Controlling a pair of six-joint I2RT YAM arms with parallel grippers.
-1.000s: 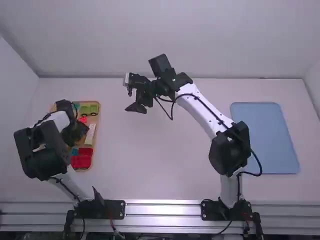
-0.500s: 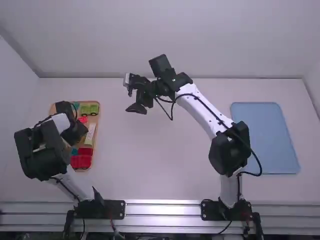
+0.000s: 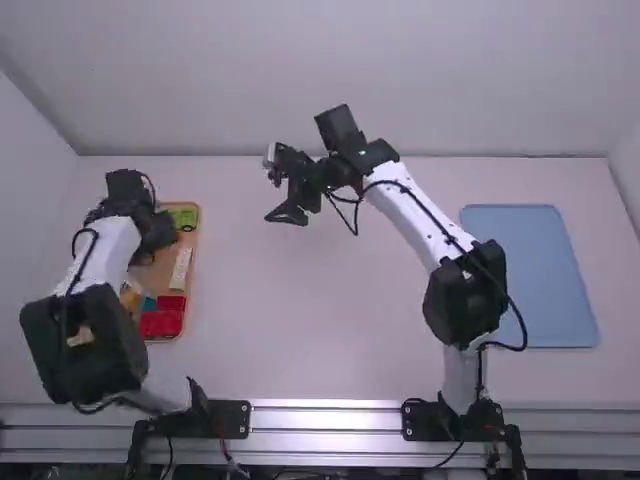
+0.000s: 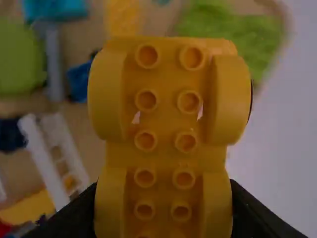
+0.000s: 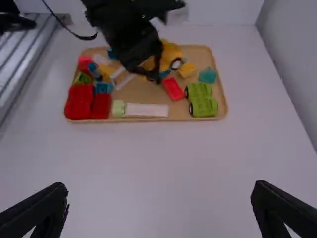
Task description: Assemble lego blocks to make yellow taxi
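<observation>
The white table (image 3: 350, 330) carries the blue mat (image 3: 530, 280) toward its right side and the wooden tray (image 5: 143, 92) toward its left; over the table between them is the right gripper (image 3: 284, 196), jaws wide and empty, while the left gripper (image 3: 155, 232) is above the tray. The left jaws hold the task's big yellow car piece (image 4: 166, 124) from both sides, its hollow tubes facing the wrist camera. Within the tray lie the red blocks (image 5: 94, 101) at the near end, the green wheeled block (image 5: 202, 99) at the far end, and the narrow white block (image 5: 147, 110) between them.
</observation>
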